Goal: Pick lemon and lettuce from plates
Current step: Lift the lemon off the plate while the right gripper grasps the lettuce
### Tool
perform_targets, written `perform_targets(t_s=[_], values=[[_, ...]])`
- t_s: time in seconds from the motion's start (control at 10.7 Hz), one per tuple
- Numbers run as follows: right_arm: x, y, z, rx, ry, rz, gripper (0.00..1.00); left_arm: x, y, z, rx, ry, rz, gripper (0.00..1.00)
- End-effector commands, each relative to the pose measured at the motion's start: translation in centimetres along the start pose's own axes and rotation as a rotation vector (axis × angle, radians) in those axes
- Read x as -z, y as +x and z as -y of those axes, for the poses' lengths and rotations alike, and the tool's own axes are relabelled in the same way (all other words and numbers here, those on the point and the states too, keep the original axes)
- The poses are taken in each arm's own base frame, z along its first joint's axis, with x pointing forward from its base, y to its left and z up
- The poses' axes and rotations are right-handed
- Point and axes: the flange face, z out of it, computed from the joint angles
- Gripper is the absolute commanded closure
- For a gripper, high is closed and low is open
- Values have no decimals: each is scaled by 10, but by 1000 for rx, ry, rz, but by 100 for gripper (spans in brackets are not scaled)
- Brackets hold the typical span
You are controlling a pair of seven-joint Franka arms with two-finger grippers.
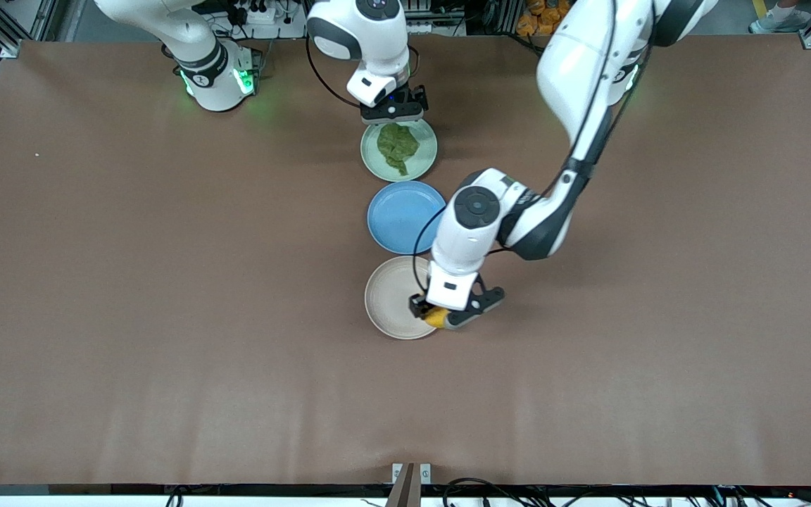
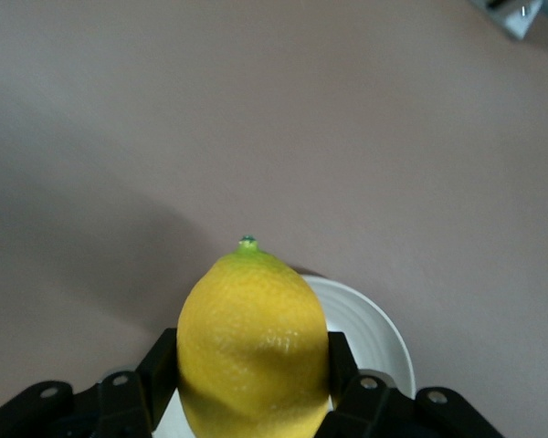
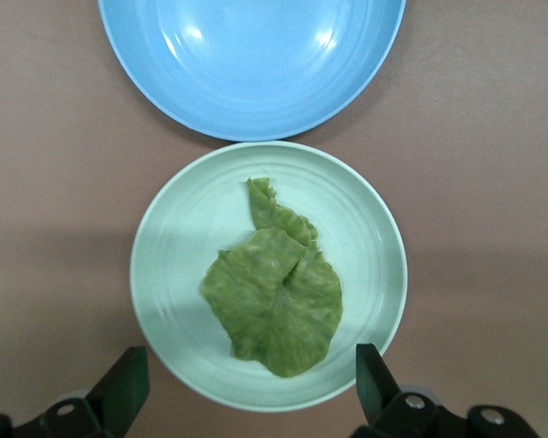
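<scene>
The front view sets out three round shallow plates in a row down the middle of the brown table [image 1: 131, 282]: a pale mint green plate [image 1: 424, 163] toward the edge where the robots' bases stand, a blue plate [image 1: 400, 215] next, and a beige-cream plate [image 1: 388, 299] nearest the front camera.

The left gripper [image 1: 441, 317] hangs over the beige-cream plate's rim on the side toward the left arm's end of the table, fingers closed on the small oval bright yellow lemon [image 1: 436, 317]. From the front only a sliver of the fruit shows under the hand; the left wrist view shows the whole lemon [image 2: 254, 342], green stem tip included, pinched between the black fingers [image 2: 155, 370], with a slice of the plate [image 2: 370, 333] below it.

The right gripper [image 1: 393, 113] is over the mint plate's rim nearest the bases and covers that rim in the front view. The right wrist view shows its fingers [image 3: 125, 388] spread wide and empty, the dark green wrinkly lettuce leaf [image 3: 276, 292] lying flat in the mint plate [image 3: 164, 265], and the blue plate [image 3: 256, 64] cut off by the picture's edge.
</scene>
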Motion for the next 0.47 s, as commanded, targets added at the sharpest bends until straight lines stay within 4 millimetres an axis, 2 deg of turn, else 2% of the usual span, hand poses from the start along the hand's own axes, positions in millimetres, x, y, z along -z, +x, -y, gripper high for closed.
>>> perform_targets(t_s=[0.0, 0.19, 0.37], values=[[-40, 2, 3, 12, -23, -6, 0, 54, 66, 40, -87, 99, 28, 100], [-67, 7, 2, -1, -29, -23, 0, 54, 96, 69, -146, 158, 64, 100], [-87, 10, 1, -26, -19, -25, 0, 57, 112, 95, -199, 183, 85, 100]])
